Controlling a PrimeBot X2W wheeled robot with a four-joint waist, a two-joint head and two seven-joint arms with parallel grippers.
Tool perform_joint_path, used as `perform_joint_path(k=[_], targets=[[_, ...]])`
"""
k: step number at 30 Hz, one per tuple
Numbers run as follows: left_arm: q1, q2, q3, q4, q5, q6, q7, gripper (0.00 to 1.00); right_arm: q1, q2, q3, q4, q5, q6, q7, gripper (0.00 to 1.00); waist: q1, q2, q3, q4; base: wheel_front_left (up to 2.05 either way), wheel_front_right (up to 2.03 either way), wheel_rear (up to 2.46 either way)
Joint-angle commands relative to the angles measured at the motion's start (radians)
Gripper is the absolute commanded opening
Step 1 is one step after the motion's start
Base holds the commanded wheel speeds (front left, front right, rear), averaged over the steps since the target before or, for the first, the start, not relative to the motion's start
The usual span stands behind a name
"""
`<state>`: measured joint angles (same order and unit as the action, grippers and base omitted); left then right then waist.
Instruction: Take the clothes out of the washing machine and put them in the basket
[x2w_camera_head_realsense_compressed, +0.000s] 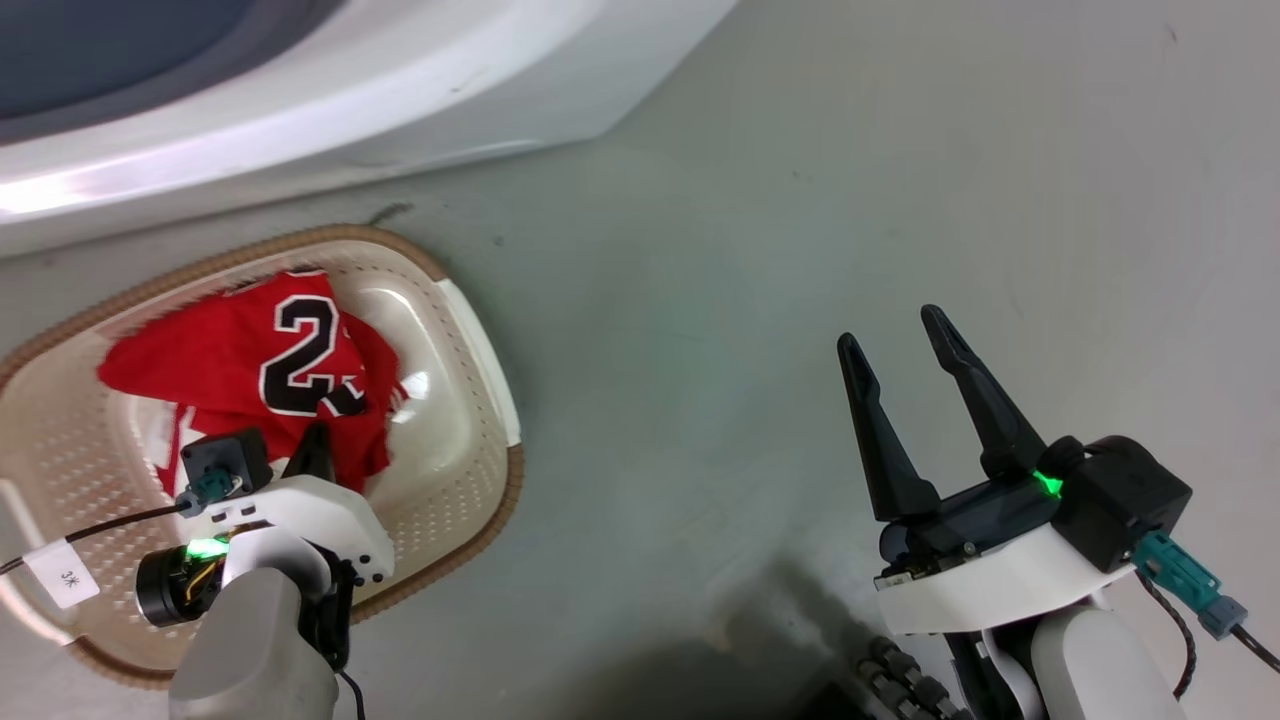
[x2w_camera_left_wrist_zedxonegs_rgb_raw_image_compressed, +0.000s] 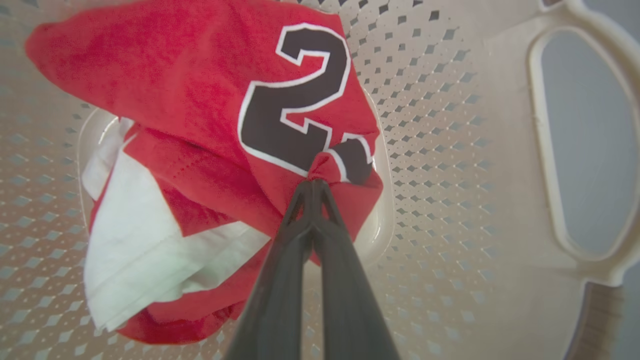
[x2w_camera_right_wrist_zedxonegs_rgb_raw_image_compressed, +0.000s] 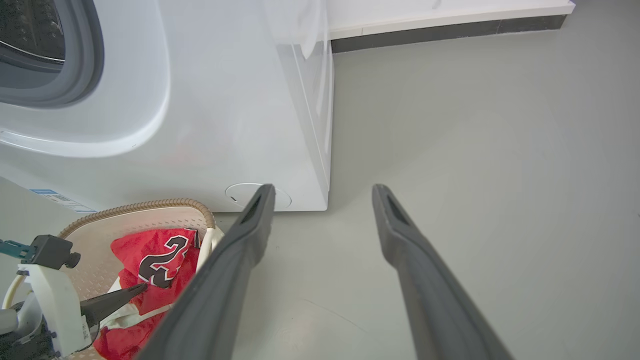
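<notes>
The red clothes (x2w_camera_head_realsense_compressed: 250, 370), a jersey with a black numeral on top, lie inside the cream basket (x2w_camera_head_realsense_compressed: 470, 340) on the floor in front of the white washing machine (x2w_camera_head_realsense_compressed: 300, 110). In the left wrist view my left gripper (x2w_camera_left_wrist_zedxonegs_rgb_raw_image_compressed: 314, 184) is shut on a fold of the jersey (x2w_camera_left_wrist_zedxonegs_rgb_raw_image_compressed: 210, 100) just below the numeral, over the basket's perforated wall (x2w_camera_left_wrist_zedxonegs_rgb_raw_image_compressed: 450, 200). White trim (x2w_camera_left_wrist_zedxonegs_rgb_raw_image_compressed: 135, 250) shows on the red garment beneath. My right gripper (x2w_camera_head_realsense_compressed: 895, 360) is open over bare floor to the basket's right, holding nothing. The right wrist view shows the clothes (x2w_camera_right_wrist_zedxonegs_rgb_raw_image_compressed: 155, 260), the basket (x2w_camera_right_wrist_zedxonegs_rgb_raw_image_compressed: 145, 207) and my left gripper (x2w_camera_right_wrist_zedxonegs_rgb_raw_image_compressed: 142, 286).
The washing machine's grey porthole ring (x2w_camera_right_wrist_zedxonegs_rgb_raw_image_compressed: 75, 60) shows at the upper left of the right wrist view. Grey floor (x2w_camera_head_realsense_compressed: 800, 200) spreads to the right of the machine and basket. A dark skirting strip (x2w_camera_right_wrist_zedxonegs_rgb_raw_image_compressed: 450, 32) runs along the far wall.
</notes>
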<state>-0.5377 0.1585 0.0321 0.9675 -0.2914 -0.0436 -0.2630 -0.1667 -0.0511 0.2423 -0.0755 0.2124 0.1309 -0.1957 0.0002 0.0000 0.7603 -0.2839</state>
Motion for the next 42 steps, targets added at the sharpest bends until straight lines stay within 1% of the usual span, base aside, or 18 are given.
perform_joint_path(k=[1,5,6,7,8,9,12,16,23,28,34,42], targets=[[-0.009,0.008,0.002,0.014,0.007,0.004,-0.002,0.0,-0.019,0.002,0.004,0.003,0.005,0.0,-0.009,1.0,-0.0002,0.0,0.043,-0.036,0.0,0.0,0.0],[-0.033,0.012,0.013,0.099,-0.001,0.019,-0.002,0.0,-0.025,0.002,0.01,0.021,0.01,0.0,-0.021,1.0,-0.0002,0.0,0.051,-0.045,0.0,0.0,0.0],[-0.04,0.014,0.013,0.126,0.0,0.021,0.002,0.02,-0.028,0.002,0.011,0.026,0.011,0.0,-0.023,1.0,-0.0002,0.0,0.048,-0.046,0.0,0.0,0.0],[-0.051,0.017,0.014,0.141,-0.003,0.021,-0.001,0.27,-0.031,0.001,0.009,0.031,0.01,0.0,-0.024,1.0,-0.0002,0.0,0.043,-0.045,0.0,0.0,0.0],[-0.058,0.017,0.016,0.155,-0.006,0.021,-0.002,0.86,-0.034,0.002,0.007,0.035,0.008,0.0,-0.025,1.0,-0.0002,0.0,0.035,-0.043,0.0,0.0,0.0],[-0.06,0.013,0.014,0.17,-0.006,0.02,-0.002,1.0,-0.036,0.001,0.005,0.04,0.004,0.0,-0.026,1.0,-0.0002,0.0,0.024,-0.039,0.0,0.0,0.0],[-0.05,-0.003,0.013,0.2,-0.009,0.016,-0.002,1.0,-0.038,0.001,-0.002,0.056,-0.007,0.0,-0.025,1.0,-0.0002,0.0,-0.031,-0.022,0.0,0.0,0.0],[-0.006,-0.025,0.019,0.189,-0.012,0.009,-0.003,1.0,-0.026,0.001,-0.022,0.077,-0.025,0.0,-0.015,1.0,-0.0002,0.0,-0.149,0.008,0.0,0.0,0.0],[0.1,-0.065,0.044,0.101,-0.013,0.003,-0.002,1.0,0.03,0.001,-0.082,0.088,-0.061,0.0,0.033,1.0,-0.0002,0.0,-0.363,0.071,0.0,0.0,0.0],[0.176,-0.083,0.06,-0.025,0.009,0.003,-0.002,1.0,0.079,0.001,-0.133,0.078,-0.089,0.0,0.073,1.0,-0.0002,0.0,-0.472,0.119,0.0,0.0,0.0],[0.258,-0.1,0.074,-0.192,0.036,-0.006,-0.002,1.0,0.138,0.001,-0.187,0.057,-0.109,0.0,0.11,1.0,-0.0002,0.0,-0.57,0.165,0.0,0.0,0.0],[0.391,-0.108,0.053,-0.501,0.08,0.008,-0.002,1.0,0.202,0.001,-0.211,0.012,-0.128,0.0,0.149,1.0,-0.0002,0.0,-0.679,0.204,0.0,0.0,0.0]])
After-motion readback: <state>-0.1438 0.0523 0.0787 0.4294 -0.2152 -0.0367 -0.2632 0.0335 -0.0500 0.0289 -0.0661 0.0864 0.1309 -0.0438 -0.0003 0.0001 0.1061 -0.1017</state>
